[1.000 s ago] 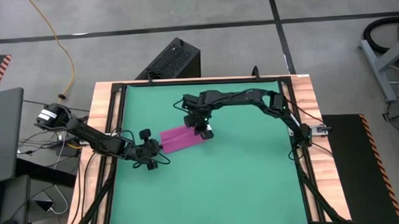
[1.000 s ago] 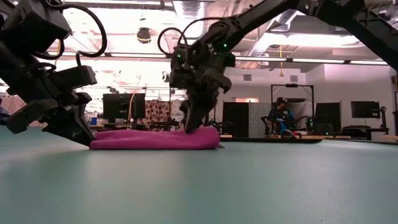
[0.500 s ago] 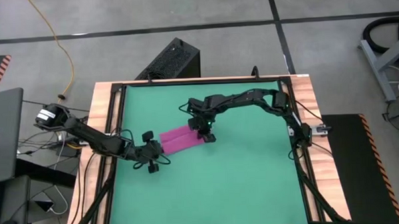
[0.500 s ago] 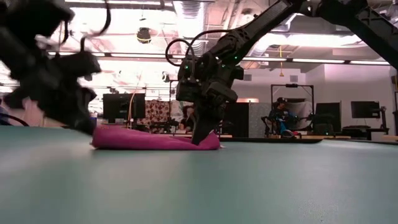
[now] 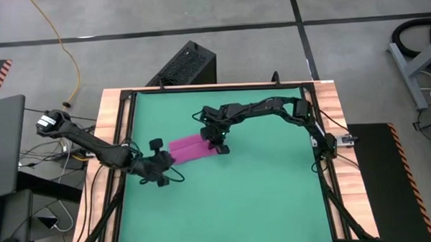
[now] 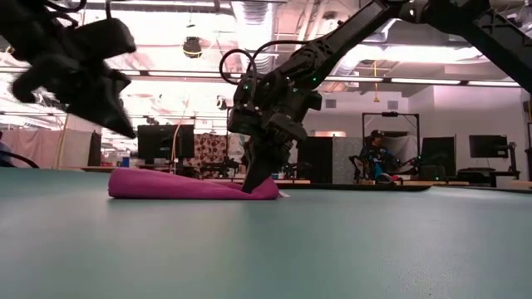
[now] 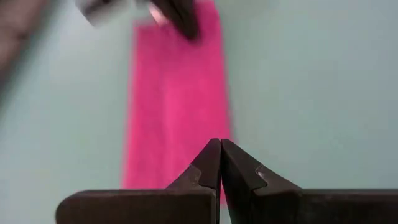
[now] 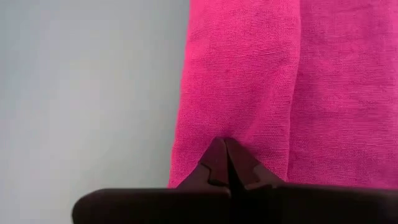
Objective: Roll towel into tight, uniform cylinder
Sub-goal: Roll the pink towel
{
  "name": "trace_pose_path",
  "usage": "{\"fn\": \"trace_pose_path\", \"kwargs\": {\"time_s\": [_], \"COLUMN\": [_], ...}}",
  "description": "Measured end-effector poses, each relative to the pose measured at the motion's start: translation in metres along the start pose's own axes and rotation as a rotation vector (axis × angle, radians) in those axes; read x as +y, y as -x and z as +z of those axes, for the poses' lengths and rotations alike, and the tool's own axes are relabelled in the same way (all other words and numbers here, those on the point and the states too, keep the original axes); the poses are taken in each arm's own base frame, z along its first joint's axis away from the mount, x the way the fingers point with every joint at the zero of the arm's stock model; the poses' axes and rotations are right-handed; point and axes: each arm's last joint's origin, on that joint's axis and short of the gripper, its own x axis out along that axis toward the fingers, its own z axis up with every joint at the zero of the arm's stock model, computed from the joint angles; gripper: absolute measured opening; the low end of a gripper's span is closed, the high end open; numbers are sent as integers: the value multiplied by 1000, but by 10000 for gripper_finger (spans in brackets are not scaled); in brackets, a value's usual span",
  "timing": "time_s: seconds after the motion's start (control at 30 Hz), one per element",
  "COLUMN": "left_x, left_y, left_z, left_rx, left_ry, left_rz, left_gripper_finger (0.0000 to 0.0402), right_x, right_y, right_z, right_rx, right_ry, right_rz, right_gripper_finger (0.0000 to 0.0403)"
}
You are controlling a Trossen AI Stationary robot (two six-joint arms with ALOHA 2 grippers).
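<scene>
A: Nearest the front edge, left gripper (image 5: 162, 177), fingers pressed together on nothing, lifted clear of the green mat (image 5: 276, 198) just off the near end of the small magenta-pink soft cloth towel (image 5: 193, 148).

B: Towel itself?

A: Lying mid-mat as a flat folded strip, not yet a cylinder. At its far end, right gripper (image 6: 251, 178), tips clamped shut, pressing down on the cloth edge; pinching fabric or only pushing, cannot tell.

B: Risks?

A: Likely a loose, lopsided roll. Only one end pinned, other end free, so cloth could skew or slide along the mat rather than curl. Closed tips could also snag and drag the fold open.
</scene>
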Motion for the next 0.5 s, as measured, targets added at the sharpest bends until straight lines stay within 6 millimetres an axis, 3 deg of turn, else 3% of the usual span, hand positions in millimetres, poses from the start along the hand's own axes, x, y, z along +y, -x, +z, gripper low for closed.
{"fn": "trace_pose_path", "kwargs": {"time_s": [0.17,0.5], "left_x": [1,27], "left_y": [-20,-45], "left_z": [-13,-61], "left_rx": [-188,-129], "left_ry": [-107,-6], "left_rz": [54,107], "left_gripper_finger": [0,0], "right_x": [-1,-1], "right_y": [-1,-1], "right_z": [1,1], "right_rx": [-14,-15], "right_ry": [-1,-7], "right_rz": [-10,-11], "right_gripper_finger": [0,1]}}
